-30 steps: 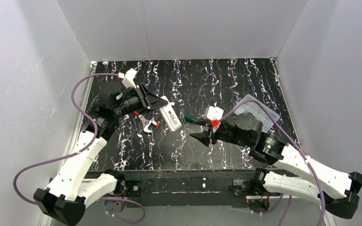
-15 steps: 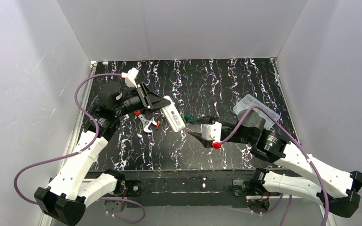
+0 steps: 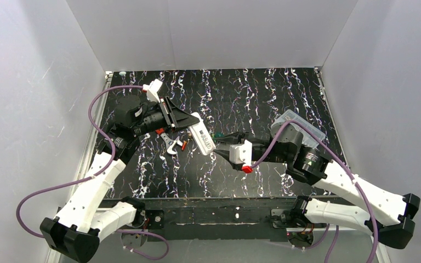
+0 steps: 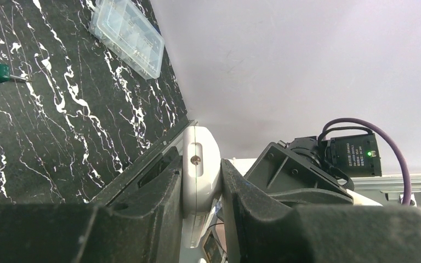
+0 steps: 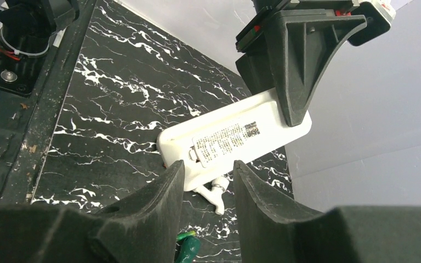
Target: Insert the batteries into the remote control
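Shows the remote control (image 3: 200,134) clamped in the closed jaws of the left gripper (image 3: 182,121) above the left half of the worktop (image 3: 263,93), the right gripper (image 3: 221,145) just beside its free end with jaws narrowly parted and empty, one battery (image 3: 184,145) lying nearby.

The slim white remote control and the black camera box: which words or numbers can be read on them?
Slim white plastic remote control, back label: printed lines and a square code, too small to read.
Black camera box, white print: too blurred to read.
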